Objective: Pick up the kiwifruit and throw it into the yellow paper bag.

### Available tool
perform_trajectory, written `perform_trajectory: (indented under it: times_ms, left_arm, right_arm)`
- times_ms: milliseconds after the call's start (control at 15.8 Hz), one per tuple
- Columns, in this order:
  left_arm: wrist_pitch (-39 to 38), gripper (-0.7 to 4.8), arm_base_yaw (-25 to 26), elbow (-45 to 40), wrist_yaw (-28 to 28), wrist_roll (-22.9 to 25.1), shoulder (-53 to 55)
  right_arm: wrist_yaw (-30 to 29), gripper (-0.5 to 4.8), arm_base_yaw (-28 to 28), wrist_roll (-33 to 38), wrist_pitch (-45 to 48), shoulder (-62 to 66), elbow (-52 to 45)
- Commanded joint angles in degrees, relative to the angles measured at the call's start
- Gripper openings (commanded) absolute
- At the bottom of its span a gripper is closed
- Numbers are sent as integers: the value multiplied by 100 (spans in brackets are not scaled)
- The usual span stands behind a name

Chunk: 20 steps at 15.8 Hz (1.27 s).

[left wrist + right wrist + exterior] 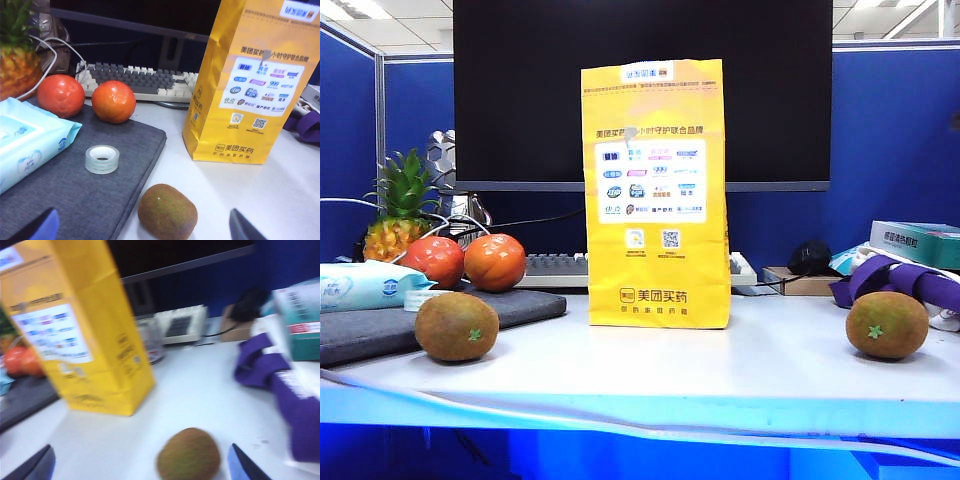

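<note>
Item: kiwifruit [188, 454], task piece. Status: not yet picked; nothing done, all steps left as I judge it (approach, grasp, lift, carry, drop into the bag).

Location: on the white tabletop [720, 360], just ahead of my right gripper [140, 467] and slightly toward one fingertip, not between the fingers, untouched.

Right gripper: fingers spread wide, pinching nothing. Left gripper [142, 231]: fingers likewise spread wide, empty, with the other kiwifruit [167, 211] lying just ahead of it at the edge of the grey pad [75, 195].

Destination: yellow paper bag [80, 330], upright, beyond the right gripper and off to one side, well apart from the fruit. Its mouth is out of my views, so I cannot tell whether it is open.

Appearance of task piece: oval, brown-green, fuzzy skin; the exterior view shows a pale green star-shaped stem mark facing the camera. Blurred in the wrist view. I expect it could roll if nudged.
</note>
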Motion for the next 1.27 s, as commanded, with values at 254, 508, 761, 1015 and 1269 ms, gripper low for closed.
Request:
perform_trajectory:
  times_ms: [254, 508, 761, 1015, 1269]
  left_arm:
    - [-90, 479, 2, 662, -177, 39, 155]
    - [-120, 479, 2, 1950, -208, -127, 1696]
    - [-883, 479, 2, 3545, 426, 1202, 3670]
    - [-1587, 479, 2, 4806, 1401, 1956, 5217]
    - [-776, 479, -2, 4948, 3930, 1956, 5949]
  right_arm:
    - [173, 479, 17, -114, 573, -2, -24]
    - [723, 479, 15, -140, 520, 31, 457]
    - [1342, 479, 11, -498, 238, 608, 968]
    - [1373, 479, 9, -498, -20, 2479, 1705]
    - [658, 479, -31, -546, -758, 5154, 3126]
